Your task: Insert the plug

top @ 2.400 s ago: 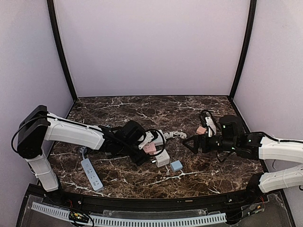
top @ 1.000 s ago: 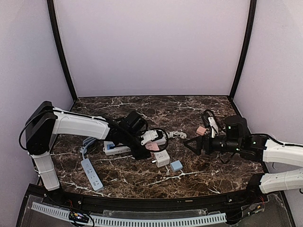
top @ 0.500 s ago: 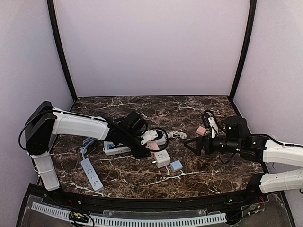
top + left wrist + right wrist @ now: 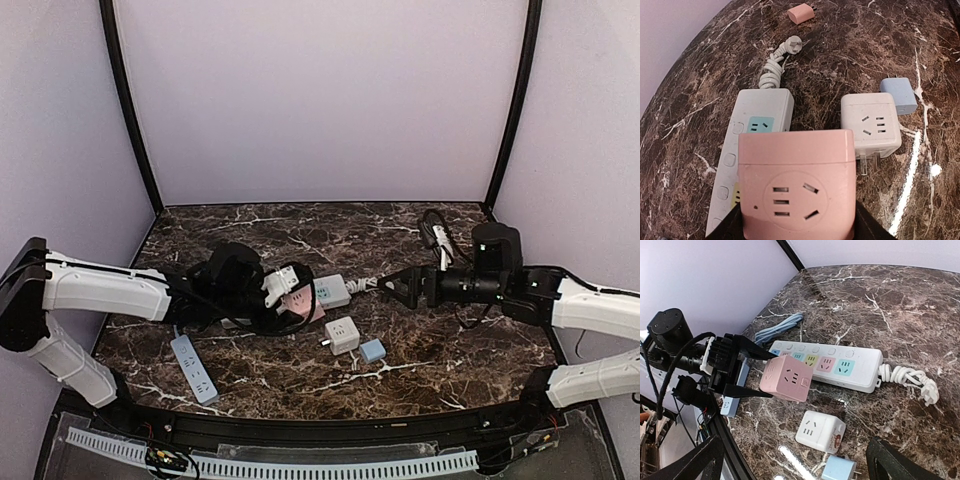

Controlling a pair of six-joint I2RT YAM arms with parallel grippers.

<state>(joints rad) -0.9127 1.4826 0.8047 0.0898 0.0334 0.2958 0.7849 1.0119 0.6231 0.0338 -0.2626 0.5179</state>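
My left gripper is shut on the pink cube plug, a black finger on each side of it. The cube hangs clear of the table, just in front of the white power strip with coloured sockets. From above, the cube sits beside the strip's near edge. My right gripper stands open and empty, just right of the strip's coiled cord. Its wide-spread fingers frame the scene in the right wrist view.
A white cube adapter and a small blue plug lie in front of the strip. A pale blue strip lies at front left. A small pink plug sits beyond the cord's plug. Black cable hangs on my right arm.
The left jaws narrowed onto the pink cube and the left arm lifted it. The right gripper moved back and slightly left, toward the strip's cord end.
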